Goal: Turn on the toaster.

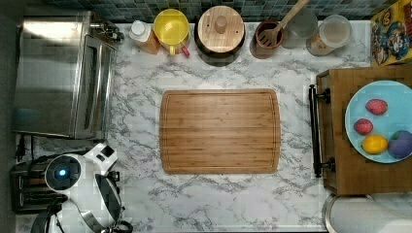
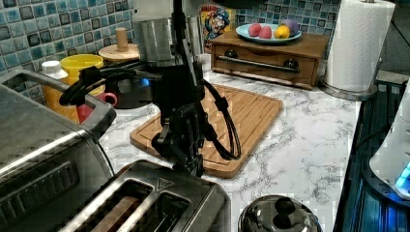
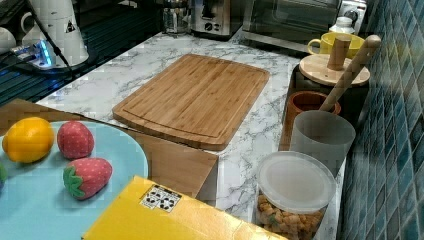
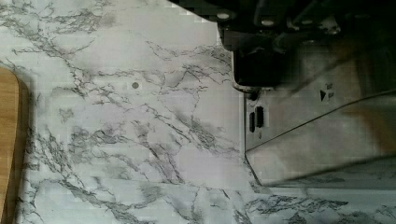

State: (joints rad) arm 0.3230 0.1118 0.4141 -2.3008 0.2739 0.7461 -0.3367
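So the small boxy brushed-steel toaster (image 2: 145, 203) sits at the counter corner, next to the big steel toaster oven (image 1: 58, 73). My gripper (image 2: 186, 162) hangs right at its end; can't tell if the fingers are apart or together. Rigid metal box, probably slides if shoved, so I'd press straight down on the black lever (image 4: 252, 67), no grabbing.

white marble counter (image 1: 145, 82) | cutting board (image 1: 219, 131) | toaster (image 2: 145, 203) | kettle (image 2: 278, 215)
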